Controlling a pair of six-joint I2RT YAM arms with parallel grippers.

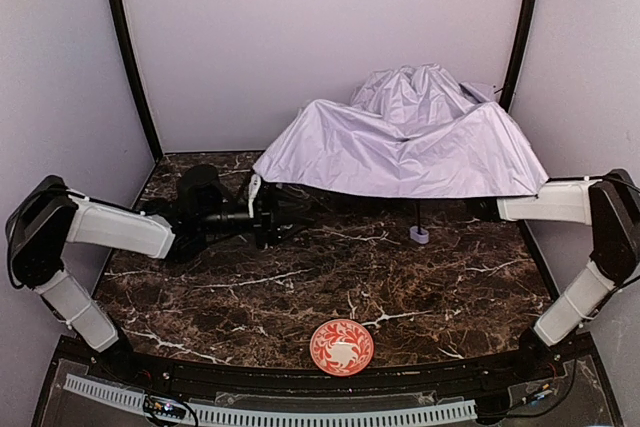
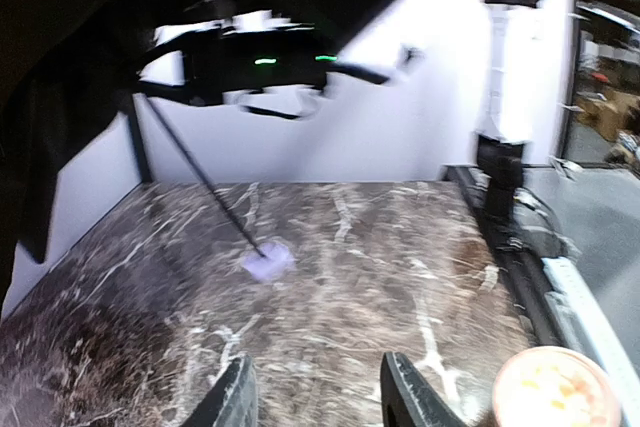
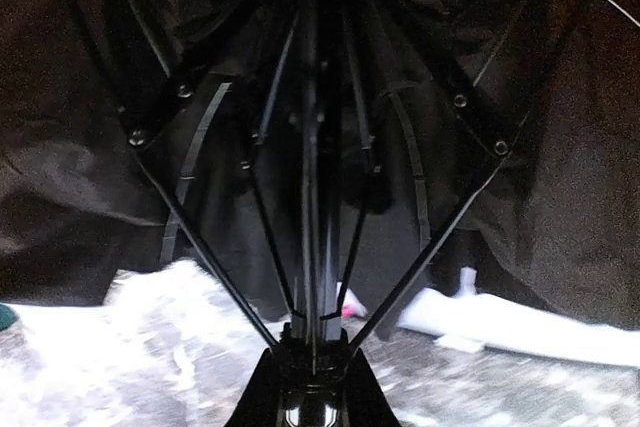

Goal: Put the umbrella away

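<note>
The umbrella (image 1: 400, 142) stands open at the back right, its pale lavender canopy spread over the marble top. Its thin black shaft (image 1: 417, 215) drops to a small lavender knob handle (image 1: 419, 235) resting on the table. In the left wrist view the handle (image 2: 267, 259) lies ahead of my left gripper (image 2: 320, 392), which is open and holds nothing. From above, the left gripper (image 1: 285, 219) sits at the canopy's left edge. My right gripper (image 3: 311, 367) is under the canopy, shut on the black hub where the ribs (image 3: 200, 247) meet; the canopy hides it from above.
A red-patterned bowl (image 1: 342, 346) sits near the front edge, seen low right in the left wrist view as bowl (image 2: 555, 387). The right arm (image 1: 540, 202) reaches in from the right wall. Pale walls and black frame posts (image 1: 130, 57) enclose the table.
</note>
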